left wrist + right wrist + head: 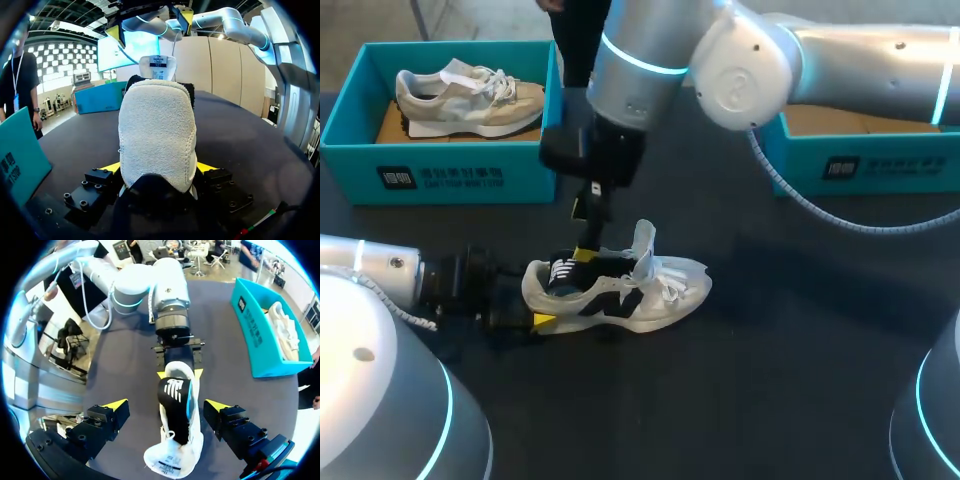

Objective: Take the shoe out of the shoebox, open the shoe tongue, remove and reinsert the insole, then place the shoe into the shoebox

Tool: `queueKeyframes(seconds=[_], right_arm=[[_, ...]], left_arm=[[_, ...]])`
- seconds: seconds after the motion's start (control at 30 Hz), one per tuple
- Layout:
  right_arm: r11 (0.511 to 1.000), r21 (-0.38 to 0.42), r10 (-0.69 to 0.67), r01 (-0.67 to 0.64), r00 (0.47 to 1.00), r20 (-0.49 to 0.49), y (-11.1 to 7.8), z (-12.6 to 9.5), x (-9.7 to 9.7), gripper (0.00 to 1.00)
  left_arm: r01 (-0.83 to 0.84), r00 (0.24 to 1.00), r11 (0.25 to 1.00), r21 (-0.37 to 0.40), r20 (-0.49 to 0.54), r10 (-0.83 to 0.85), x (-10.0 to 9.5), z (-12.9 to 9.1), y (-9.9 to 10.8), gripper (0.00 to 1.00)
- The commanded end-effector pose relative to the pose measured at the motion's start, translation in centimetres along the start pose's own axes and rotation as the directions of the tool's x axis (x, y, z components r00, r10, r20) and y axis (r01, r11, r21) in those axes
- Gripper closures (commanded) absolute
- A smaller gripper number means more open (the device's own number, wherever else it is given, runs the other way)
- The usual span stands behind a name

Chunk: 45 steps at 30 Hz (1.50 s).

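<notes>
A white shoe [620, 290] lies on the dark table with its toe to the right and its tongue [643, 245] pulled upright. A black insole [175, 400] with a white logo sits inside it. My left gripper [545, 318] is shut on the heel [157, 135], a yellow tip on each side. My right gripper [585, 235] hangs just above the shoe's opening. In its own view the right gripper [166, 405] stands wide open, the shoe [172, 450] below and between its fingers, which do not touch it.
A teal shoebox [440, 175] at the back left holds a second, beige shoe [470, 95]. Another teal box [880, 165] stands at the back right under my right arm. Bare table lies in front of and to the right of the shoe.
</notes>
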State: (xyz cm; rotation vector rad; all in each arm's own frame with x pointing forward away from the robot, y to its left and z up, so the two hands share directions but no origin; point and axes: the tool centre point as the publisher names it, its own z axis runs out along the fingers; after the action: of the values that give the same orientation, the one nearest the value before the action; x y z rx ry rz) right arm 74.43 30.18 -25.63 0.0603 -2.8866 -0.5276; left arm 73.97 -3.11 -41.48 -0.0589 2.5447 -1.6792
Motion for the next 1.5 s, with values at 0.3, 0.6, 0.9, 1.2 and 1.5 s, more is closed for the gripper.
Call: queueKeyframes(seconds=[0.3,0.6,0.9,1.2,1.5], right_arm=[[0.999,-0.002,0.032,-0.033,0.973,-0.23,1.0,1.8,-1.1,0.0],[0.997,0.047,0.07,-0.058,0.948,-0.31,-0.1,1.8,-1.3,0.0],[0.996,0.057,0.089,-0.071,0.897,-0.433,-0.3,2.6,-2.1,0.0],[0.995,0.048,0.1,-0.089,0.845,-0.525,-0.5,3.5,-2.0,0.0],[0.992,0.068,0.128,-0.108,0.79,-0.6,-0.4,4.1,-1.7,0.0]], left_arm=[[-0.001,1.0,1.0,-0.001,0.001,0.001,0.1,-0.1,0.3,1.0],[-0.001,1.0,1.0,-0.001,0.001,0.001,0.1,-0.1,0.3,1.0],[-0.001,1.0,1.0,-0.001,0.001,0.001,0.1,-0.1,0.3,1.0],[-0.001,1.0,1.0,-0.001,0.001,0.001,0.1,-0.1,0.3,1.0],[-0.001,1.0,1.0,-0.001,0.001,0.001,0.1,-0.1,0.3,1.0]])
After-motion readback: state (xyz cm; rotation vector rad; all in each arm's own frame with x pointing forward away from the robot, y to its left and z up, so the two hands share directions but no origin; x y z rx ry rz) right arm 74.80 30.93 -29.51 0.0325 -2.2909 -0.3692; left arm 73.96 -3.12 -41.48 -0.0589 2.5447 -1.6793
